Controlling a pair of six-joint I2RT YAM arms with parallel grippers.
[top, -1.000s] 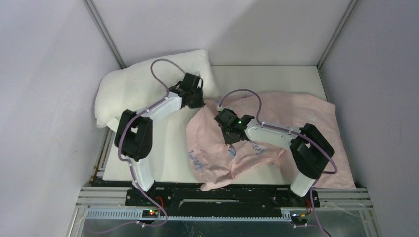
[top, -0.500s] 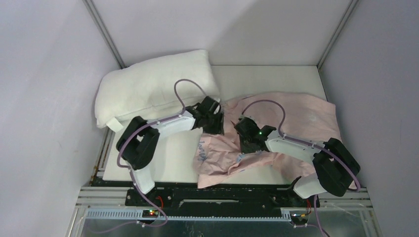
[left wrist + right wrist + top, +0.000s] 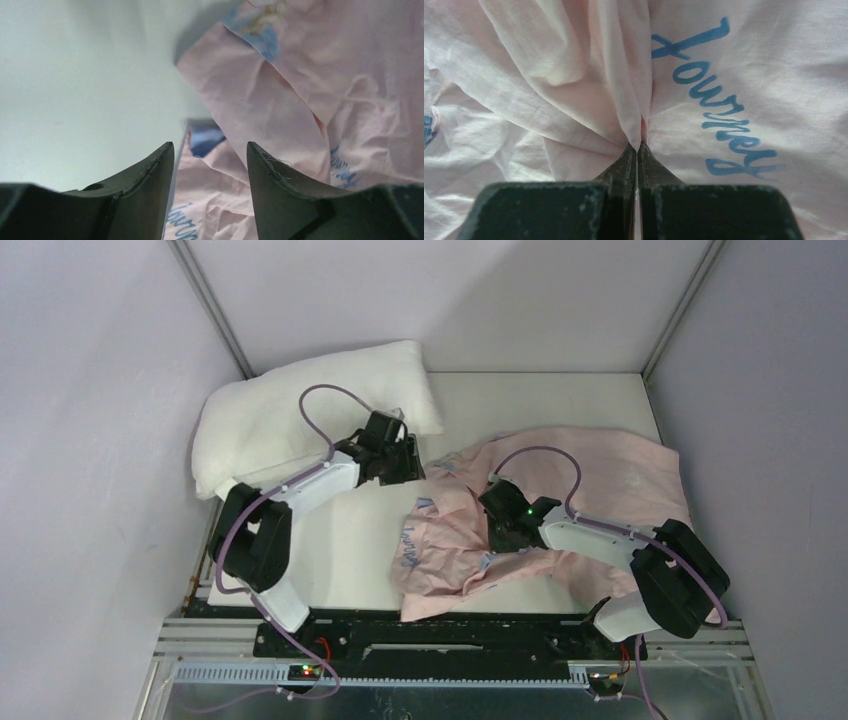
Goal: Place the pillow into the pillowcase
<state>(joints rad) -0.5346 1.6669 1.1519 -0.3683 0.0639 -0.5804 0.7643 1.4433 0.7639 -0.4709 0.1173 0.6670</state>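
pillow [image 3: 300, 425] lies in far-left corner. pillowcase [image 3: 610, 465] crumpled centre-right, pink side up, near pillow's corner. right gripper [image 3: 638, 146] pressed together, pinching a pillowcase fold. left gripper [image 3: 210, 150] spread, empty, at pillowcase edge.

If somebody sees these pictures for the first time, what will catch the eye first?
The crumpled pink pillowcase covers the right half of the table, the right gripper pinching a fold beside its blue lettering. The white pillow lies in the far left corner, outside the case, and the left gripper hangs open and empty near the case's left edge.
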